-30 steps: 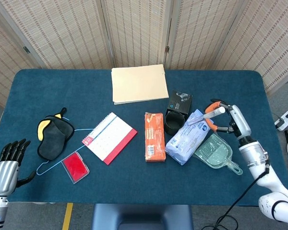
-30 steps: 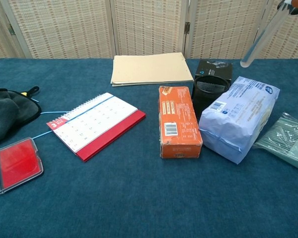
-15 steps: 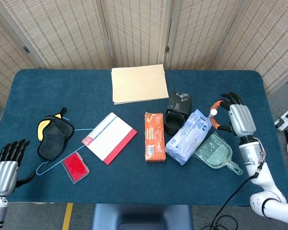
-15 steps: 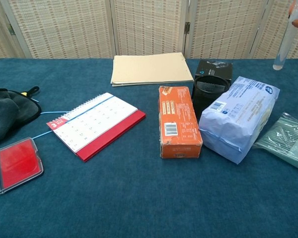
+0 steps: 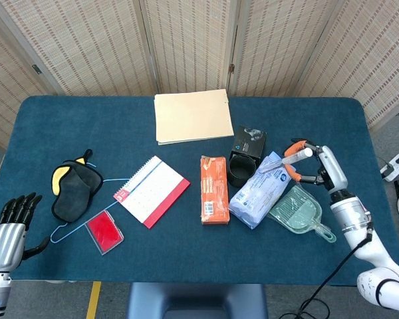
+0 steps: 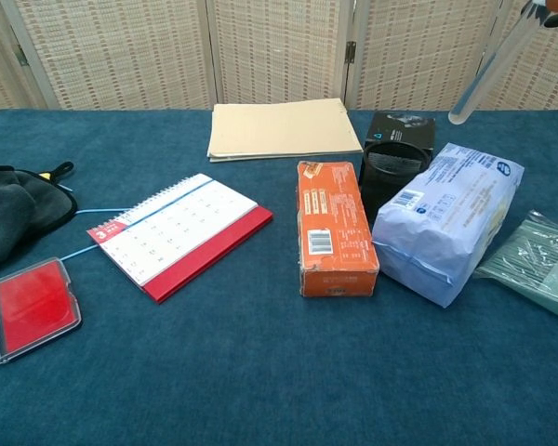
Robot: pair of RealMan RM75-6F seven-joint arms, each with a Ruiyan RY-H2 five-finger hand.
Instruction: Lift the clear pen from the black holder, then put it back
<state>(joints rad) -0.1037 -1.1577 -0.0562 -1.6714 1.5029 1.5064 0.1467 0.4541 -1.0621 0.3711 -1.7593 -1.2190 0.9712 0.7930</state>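
The black holder stands mid-table between the orange box and the blue-white packet. My right hand hovers right of it and pinches the clear pen. The pen hangs tilted in the air, its lower tip pointing left and down toward the holder, well above the rim. In the chest view only the pen and a sliver of the hand at the top right corner show. My left hand hovers at the near left table edge, fingers apart, holding nothing.
An orange box lies left of the holder, a blue-white packet right of it, a small black box behind. A green dustpan sits under my right hand. A calendar, red case, dark cloth and folder lie further left.
Half a second ago the pen hung almost upright further right; now my right hand has tilted it back, its tip swung left toward the holder, as it was a second ago.
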